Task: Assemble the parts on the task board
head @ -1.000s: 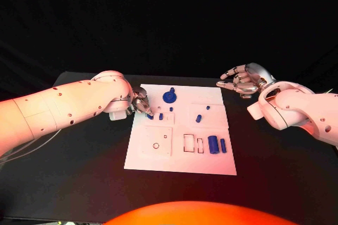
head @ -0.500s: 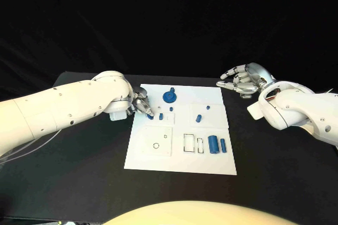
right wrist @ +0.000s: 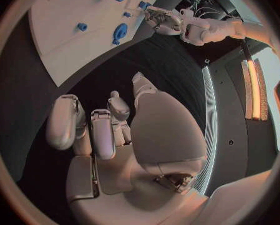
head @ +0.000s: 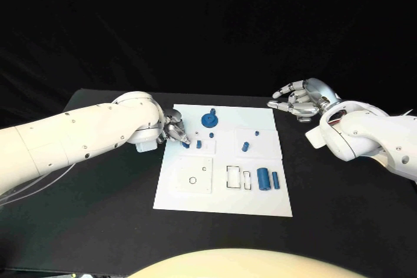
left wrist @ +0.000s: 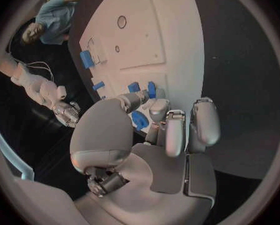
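The white task board (head: 196, 193) lies mid-table. My left hand (head: 172, 131) is at its left edge, thumb and a finger pinching a small blue peg (head: 186, 144), which the left wrist view shows between the fingertips (left wrist: 139, 119). Just beside it stand two more small pegs (head: 199, 144) (head: 211, 134). A blue gear (head: 208, 118) sits at the board's far side. Two short pegs (head: 245, 146) (head: 257, 132) lie toward the right, and two blue cylinders (head: 263, 178) (head: 275, 180) lie near the rectangular slots. My right hand (head: 300, 100) hovers off the board's far right corner, fingers apart, holding nothing.
A raised white square plate with a round hole (head: 192, 181) occupies the board's near left. Black table (head: 104, 230) surrounds the board on all sides. The right wrist view shows the board (right wrist: 71, 15), the gear (right wrist: 120, 32) and my left hand (right wrist: 167, 20) beyond my right hand (right wrist: 115, 130).
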`<state>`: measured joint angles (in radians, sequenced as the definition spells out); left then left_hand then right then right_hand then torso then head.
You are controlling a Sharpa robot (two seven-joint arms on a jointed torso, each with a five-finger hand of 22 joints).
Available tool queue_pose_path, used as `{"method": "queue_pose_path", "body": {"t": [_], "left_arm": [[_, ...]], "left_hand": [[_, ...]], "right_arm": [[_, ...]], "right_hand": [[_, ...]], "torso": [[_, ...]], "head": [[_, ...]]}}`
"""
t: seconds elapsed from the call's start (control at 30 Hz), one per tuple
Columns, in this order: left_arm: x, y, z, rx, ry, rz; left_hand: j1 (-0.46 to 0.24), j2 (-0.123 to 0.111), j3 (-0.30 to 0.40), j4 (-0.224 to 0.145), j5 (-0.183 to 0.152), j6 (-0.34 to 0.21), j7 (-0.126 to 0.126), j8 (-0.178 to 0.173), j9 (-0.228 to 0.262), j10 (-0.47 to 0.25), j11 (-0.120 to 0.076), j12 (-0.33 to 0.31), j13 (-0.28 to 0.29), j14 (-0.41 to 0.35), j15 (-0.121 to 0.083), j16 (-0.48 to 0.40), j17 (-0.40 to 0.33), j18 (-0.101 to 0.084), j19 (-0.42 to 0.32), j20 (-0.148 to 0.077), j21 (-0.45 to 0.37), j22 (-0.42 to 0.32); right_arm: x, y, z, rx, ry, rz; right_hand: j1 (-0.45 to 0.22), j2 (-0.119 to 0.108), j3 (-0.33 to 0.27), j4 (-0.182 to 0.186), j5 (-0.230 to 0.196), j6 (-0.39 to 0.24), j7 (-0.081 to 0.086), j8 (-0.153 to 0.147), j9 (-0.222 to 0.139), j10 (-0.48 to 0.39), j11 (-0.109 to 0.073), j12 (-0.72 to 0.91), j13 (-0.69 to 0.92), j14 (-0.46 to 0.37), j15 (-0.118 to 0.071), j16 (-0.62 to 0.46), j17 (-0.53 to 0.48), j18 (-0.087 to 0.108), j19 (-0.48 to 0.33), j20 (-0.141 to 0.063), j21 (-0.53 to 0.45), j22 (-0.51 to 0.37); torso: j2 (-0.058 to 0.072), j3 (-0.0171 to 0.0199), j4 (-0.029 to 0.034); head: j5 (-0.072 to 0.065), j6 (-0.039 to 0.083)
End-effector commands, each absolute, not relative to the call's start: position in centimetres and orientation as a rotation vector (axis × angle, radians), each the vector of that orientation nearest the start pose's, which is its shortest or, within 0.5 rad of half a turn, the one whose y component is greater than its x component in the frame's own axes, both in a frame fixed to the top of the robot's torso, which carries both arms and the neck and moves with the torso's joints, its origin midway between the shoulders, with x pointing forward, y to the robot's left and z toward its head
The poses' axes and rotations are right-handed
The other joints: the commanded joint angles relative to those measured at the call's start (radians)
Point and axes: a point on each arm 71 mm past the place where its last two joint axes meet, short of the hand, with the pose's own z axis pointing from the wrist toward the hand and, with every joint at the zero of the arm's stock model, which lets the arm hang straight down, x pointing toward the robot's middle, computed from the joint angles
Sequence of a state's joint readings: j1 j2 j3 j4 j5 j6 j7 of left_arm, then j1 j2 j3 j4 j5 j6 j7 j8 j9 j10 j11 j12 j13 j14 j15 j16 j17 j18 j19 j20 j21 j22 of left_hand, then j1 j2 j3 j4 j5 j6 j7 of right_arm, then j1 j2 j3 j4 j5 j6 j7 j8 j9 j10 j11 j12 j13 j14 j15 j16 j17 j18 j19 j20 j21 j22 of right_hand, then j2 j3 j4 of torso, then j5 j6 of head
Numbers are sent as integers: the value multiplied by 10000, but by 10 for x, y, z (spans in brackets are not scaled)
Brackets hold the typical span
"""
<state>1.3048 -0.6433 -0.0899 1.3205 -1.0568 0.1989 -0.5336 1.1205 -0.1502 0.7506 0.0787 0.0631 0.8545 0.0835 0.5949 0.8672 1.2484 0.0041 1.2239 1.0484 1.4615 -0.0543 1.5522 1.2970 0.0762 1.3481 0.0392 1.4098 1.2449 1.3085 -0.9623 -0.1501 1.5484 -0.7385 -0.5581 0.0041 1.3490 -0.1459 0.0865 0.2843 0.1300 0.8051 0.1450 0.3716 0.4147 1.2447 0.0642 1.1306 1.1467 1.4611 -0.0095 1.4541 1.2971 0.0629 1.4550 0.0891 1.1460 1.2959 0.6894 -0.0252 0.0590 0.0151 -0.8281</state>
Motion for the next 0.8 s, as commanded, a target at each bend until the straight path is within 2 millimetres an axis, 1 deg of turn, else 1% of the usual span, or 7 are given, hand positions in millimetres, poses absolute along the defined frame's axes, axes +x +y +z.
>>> {"method": "queue_pose_path", "body": {"t": [0.03,0.3,0.5,0.8], "left_arm": [[518,176,-209,-1253,23266,-3610],[513,182,-208,-1849,23142,-4034],[510,187,-205,-2456,22830,-4416],[505,190,-206,-3125,22233,-4926]], "left_hand": [[38,136,1471,-503,358,379,-321,823,1081,728,-233,176,124,1043,-173,94,2585,-79,346,35,190,253],[23,140,1498,-518,369,396,-332,829,1081,742,-244,176,123,1039,-180,88,2574,-79,350,29,192,255],[12,157,1543,-540,374,415,-342,836,1081,757,-255,173,120,1033,-190,76,2555,-83,365,21,202,275],[-30,163,1586,-548,357,448,-353,849,1081,794,-265,189,143,1027,-201,64,2535,-91,392,10,221,312]], "right_arm": [[489,-271,-166,5788,15551,8229],[489,-271,-166,5782,15555,8236],[488,-271,-167,5788,15551,8228],[488,-272,-167,5782,15543,8237]], "right_hand": [[-102,214,-480,30,104,-42,-21,173,142,-109,-49,-57,-49,632,-80,-156,983,192,-59,-54,-180,521],[-102,214,-480,30,104,-42,-21,173,142,-109,-49,-57,-49,632,-80,-156,983,192,-59,-54,-180,521],[-102,214,-480,30,104,-42,-21,173,142,-109,-49,-57,-49,632,-80,-156,983,192,-59,-54,-180,521],[-102,214,-480,30,104,-42,-21,173,142,-109,-49,-57,-49,632,-80,-156,983,192,-59,-54,-180,521]], "torso": [[3,-4,3],[25,-15,-21],[10,-4,1],[1,0,13]], "head": [[-1,5],[9,16],[-25,-14],[-22,-27]]}}
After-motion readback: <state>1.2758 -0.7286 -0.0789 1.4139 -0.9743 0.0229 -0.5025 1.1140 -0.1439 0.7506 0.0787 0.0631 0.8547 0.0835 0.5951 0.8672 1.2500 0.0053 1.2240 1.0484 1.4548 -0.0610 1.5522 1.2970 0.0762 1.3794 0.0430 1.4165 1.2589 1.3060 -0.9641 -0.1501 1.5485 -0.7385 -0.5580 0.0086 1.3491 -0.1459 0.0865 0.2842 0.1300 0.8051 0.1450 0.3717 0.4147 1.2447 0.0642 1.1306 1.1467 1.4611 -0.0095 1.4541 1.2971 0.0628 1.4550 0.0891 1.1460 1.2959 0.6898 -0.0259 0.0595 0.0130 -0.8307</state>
